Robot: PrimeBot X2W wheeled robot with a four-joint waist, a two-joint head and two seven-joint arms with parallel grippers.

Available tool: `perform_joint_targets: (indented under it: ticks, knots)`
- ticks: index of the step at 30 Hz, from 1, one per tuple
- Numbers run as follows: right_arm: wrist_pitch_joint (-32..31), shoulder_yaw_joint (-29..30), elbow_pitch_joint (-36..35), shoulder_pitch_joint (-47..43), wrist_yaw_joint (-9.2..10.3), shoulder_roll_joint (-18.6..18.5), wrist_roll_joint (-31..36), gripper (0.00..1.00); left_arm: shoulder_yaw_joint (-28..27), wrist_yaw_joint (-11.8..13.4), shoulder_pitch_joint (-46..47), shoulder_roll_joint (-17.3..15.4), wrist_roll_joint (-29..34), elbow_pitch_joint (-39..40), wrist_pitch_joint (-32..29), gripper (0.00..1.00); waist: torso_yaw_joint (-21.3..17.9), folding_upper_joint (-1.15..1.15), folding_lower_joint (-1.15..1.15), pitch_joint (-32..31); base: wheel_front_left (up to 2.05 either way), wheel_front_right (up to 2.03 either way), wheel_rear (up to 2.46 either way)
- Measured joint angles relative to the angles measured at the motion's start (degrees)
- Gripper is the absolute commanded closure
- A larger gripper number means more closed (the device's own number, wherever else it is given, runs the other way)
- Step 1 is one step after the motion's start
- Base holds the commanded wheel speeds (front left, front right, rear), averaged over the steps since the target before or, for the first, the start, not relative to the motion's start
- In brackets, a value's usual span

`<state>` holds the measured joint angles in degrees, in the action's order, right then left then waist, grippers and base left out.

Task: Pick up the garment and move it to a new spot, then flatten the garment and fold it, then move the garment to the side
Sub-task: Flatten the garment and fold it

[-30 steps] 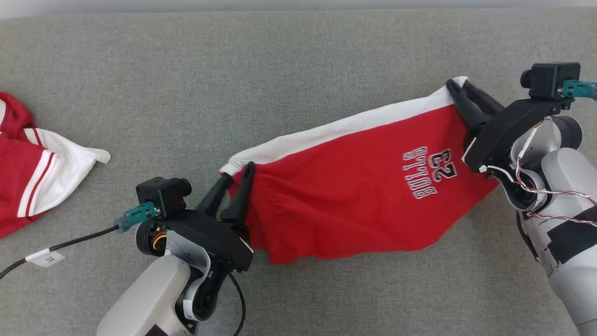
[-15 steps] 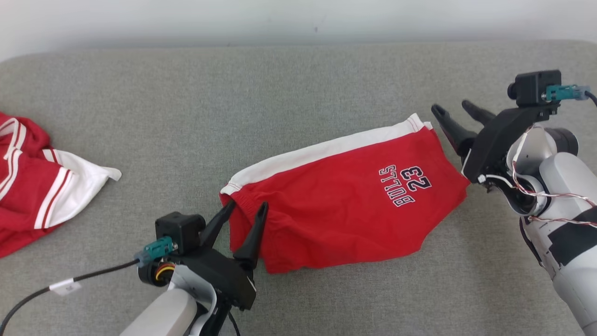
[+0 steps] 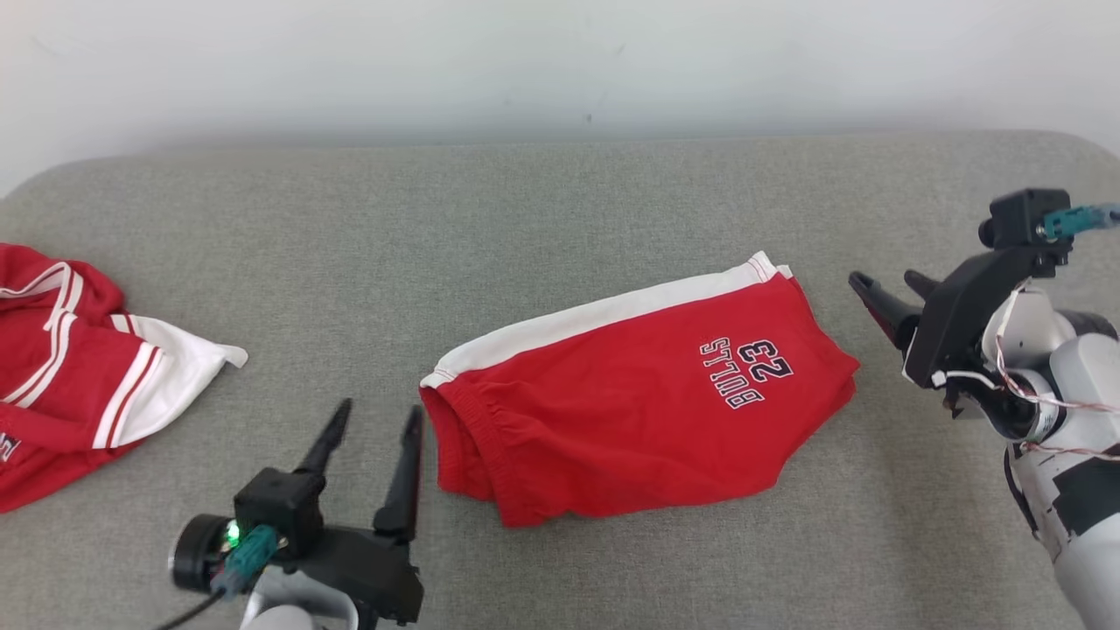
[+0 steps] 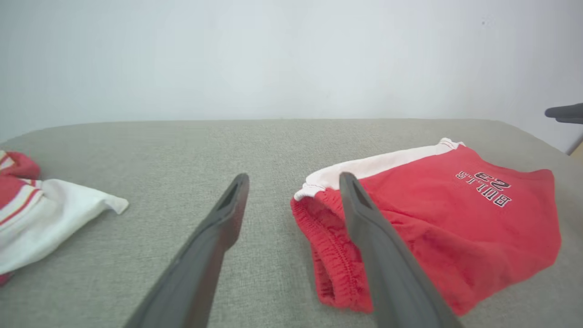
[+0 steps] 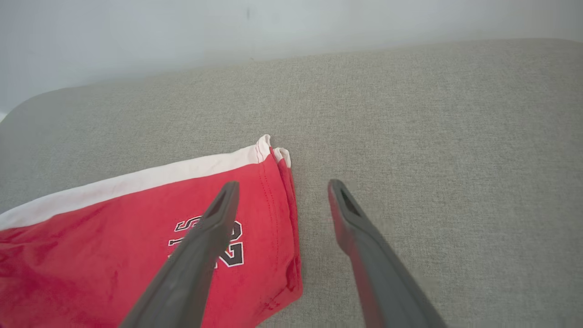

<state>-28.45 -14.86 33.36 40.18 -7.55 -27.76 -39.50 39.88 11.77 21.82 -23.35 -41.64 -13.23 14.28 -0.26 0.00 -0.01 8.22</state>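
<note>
Red shorts (image 3: 630,402) with a white side stripe and "BULLS 23" print lie folded on the grey cushion, free of both grippers. They show again, the red shorts (image 4: 432,218) at the right of the left wrist view and the red shorts (image 5: 150,246) at the lower left of the right wrist view. My left gripper (image 3: 378,416) is open, just left of the waistband end, with nothing between its fingers. My right gripper (image 3: 885,282) is open too, a short way right of the shorts' leg end. The same left gripper (image 4: 294,180) and right gripper (image 5: 282,186) hover above the cushion.
A second red and white garment (image 3: 79,385) lies crumpled at the cushion's left edge, also the red and white garment (image 4: 41,214). The grey cushion (image 3: 542,219) ends at a pale wall behind. Bare fabric stretches behind and in front of the shorts.
Both grippers have let go of the shorts and drawn back from them; the shorts now lie flat. The head camera has tilted up, so the wall shows.
</note>
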Motion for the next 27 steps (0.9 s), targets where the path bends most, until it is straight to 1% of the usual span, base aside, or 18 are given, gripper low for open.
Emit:
perform_joint_targets:
  ticks: [2,3,5,8,10,13,14,16,23,27]
  knots:
    - [-0.35,2.10,0.11,-1.19,0.00,0.94,1.33,0.00,-1.97,3.00,-1.54,-0.25,3.28,1.81,0.59,0.00,0.22,0.00,0.00,-0.17,0.00,0.00,0.00]
    - [-0.42,3.20,0.16,-1.69,0.00,1.42,1.90,0.00,-3.07,4.04,-2.69,-0.20,4.71,2.88,0.60,0.00,0.37,0.00,0.00,-0.17,0.00,0.00,0.00]
    - [-1.13,4.94,0.30,-2.65,0.00,2.22,3.46,0.00,-6.78,5.82,-5.11,0.91,8.17,6.24,0.73,0.00,0.68,0.00,0.00,0.00,0.00,0.00,0.00]
    - [-2.16,7.17,0.45,-3.64,0.00,3.64,5.39,0.00,-11.89,6.78,-9.24,2.82,13.12,10.20,0.77,0.00,0.97,0.00,0.00,0.61,0.00,0.00,0.00]
    - [-2.78,8.92,0.64,-3.76,0.00,4.52,7.04,0.00,-15.10,6.67,-11.86,4.42,15.68,11.92,0.77,0.00,1.16,0.00,0.00,1.15,0.00,0.00,0.00]
    - [-3.44,11.13,0.69,-3.77,0.00,5.93,9.24,0.00,-19.26,5.09,-14.94,6.84,18.04,12.56,0.77,0.00,1.51,0.00,0.01,2.03,0.00,0.00,0.00]
    - [-3.89,12.47,0.83,-3.74,0.00,6.72,10.85,0.00,-21.36,3.88,-16.07,8.31,19.52,12.65,0.77,0.00,1.80,0.00,0.01,2.61,0.00,0.00,0.00]
    - [-4.37,13.86,1.12,-3.65,0.00,7.48,12.12,0.00,-23.12,2.75,-16.85,9.60,21.05,12.47,0.77,0.00,2.14,0.00,0.01,3.18,0.00,0.00,0.00]
    - [-5.31,15.78,1.64,-3.41,0.00,9.00,16.80,0.00,-27.32,-1.59,-17.72,13.22,24.50,10.78,0.77,0.00,3.42,0.00,0.01,5.24,0.00,0.00,0.00]
    - [-5.23,16.91,2.54,-3.32,0.00,8.95,20.45,0.00,-28.82,-3.76,-17.67,15.01,25.95,9.72,0.77,0.00,4.29,0.00,0.01,6.27,0.00,0.00,0.00]
